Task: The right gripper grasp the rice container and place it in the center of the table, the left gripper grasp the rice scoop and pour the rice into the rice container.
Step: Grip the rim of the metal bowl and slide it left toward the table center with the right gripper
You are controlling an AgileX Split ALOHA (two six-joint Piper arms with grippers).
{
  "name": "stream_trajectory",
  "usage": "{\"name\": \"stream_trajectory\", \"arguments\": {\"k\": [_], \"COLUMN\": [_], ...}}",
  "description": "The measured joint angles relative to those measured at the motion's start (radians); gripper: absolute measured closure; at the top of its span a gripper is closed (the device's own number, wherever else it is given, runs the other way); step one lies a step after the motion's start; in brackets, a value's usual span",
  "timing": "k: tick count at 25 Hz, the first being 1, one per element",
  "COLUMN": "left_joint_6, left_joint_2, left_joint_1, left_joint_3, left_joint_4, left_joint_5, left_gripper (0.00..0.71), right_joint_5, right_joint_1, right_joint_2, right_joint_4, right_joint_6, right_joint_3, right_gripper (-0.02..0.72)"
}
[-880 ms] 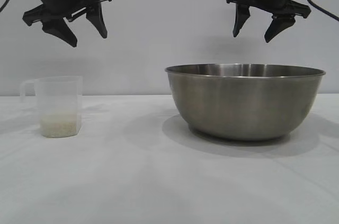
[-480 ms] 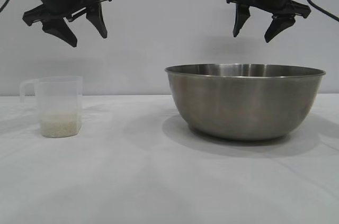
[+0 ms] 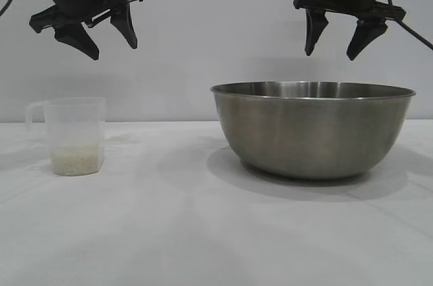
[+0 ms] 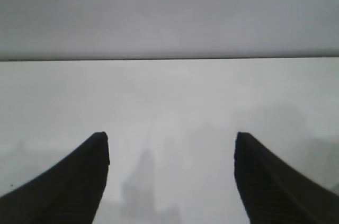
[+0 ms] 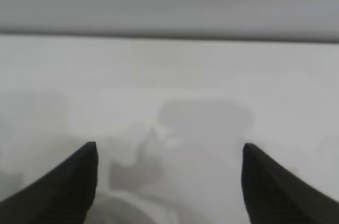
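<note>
My left pincer [image 3: 109, 41] hung high at 10 o'clock of the scene, well above the tabletop [image 3: 169, 232], its fingers spread wide and holding nothing. It pointed down at a slant, just above and a little to the 1 o'clock side of the scoop [image 3: 73, 136]. My right pincer [image 3: 336, 42] hung at 1 o'clock, above the bowl [image 3: 312, 130], also spread wide and empty, its two tips aimed down at the bowl's rim but well apart from it.

The scoop stood upright on the tabletop at 9 o'clock, its loop handle turned toward the 9 o'clock side. The rice [image 3: 76, 161] lay as a shallow layer in its bottom. The bowl sat upright at 3 o'clock, well apart from the scoop; I could not see inside it from that level.

From my left wrist I saw both fingers [image 4: 69, 181] set apart over bare tabletop [image 4: 169, 102], nothing between them. From my right wrist the fingers [image 5: 63, 181] stood likewise apart, with a curved grey edge between them that I took for the bowl [image 5: 122, 208], though it was too blurred to be sure.
</note>
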Motion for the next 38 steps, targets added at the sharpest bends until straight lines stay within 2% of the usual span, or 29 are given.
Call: {"name": "stream_trajectory", "arguments": {"k": [3, 6, 9, 11, 15, 17, 24, 29, 38], "left_joint_6": [0.000, 0.000, 0.000, 0.000, 0.000, 0.000, 0.000, 0.000, 0.000], "left_joint_2": [0.000, 0.000, 0.000, 0.000, 0.000, 0.000, 0.000, 0.000, 0.000], "left_joint_1": [0.000, 0.000, 0.000, 0.000, 0.000, 0.000, 0.000, 0.000, 0.000], "left_joint_3": [0.000, 0.000, 0.000, 0.000, 0.000, 0.000, 0.000, 0.000, 0.000], "left_joint_4": [0.000, 0.000, 0.000, 0.000, 0.000, 0.000, 0.000, 0.000, 0.000], "left_joint_5": [0.000, 0.000, 0.000, 0.000, 0.000, 0.000, 0.004, 0.004, 0.006], "left_gripper": [0.235, 0.235, 0.235, 0.235, 0.235, 0.235, 0.235, 0.235, 0.235], "right_joint_5": [0.155, 0.280, 0.334, 0.341, 0.341, 0.341, 0.339, 0.337, 0.313], "right_joint_1": [0.000, 0.000, 0.000, 0.000, 0.000, 0.002, 0.002, 0.002, 0.002], "right_joint_2": [0.000, 0.000, 0.000, 0.000, 0.000, 0.000, -0.049, -0.066, -0.066], "right_joint_4": [-0.033, -0.041, -0.041, -0.034, 0.055, 0.077, 0.064, 0.034, 0.025], "right_joint_6": [0.000, 0.000, 0.000, 0.000, 0.000, 0.000, 0.000, 0.000, 0.002], "right_joint_3": [-0.046, -0.070, -0.072, -0.072, -0.064, -0.039, 0.137, 0.205, 0.331], "right_gripper": [0.219, 0.219, 0.219, 0.219, 0.219, 0.219, 0.219, 0.219, 0.219]}}
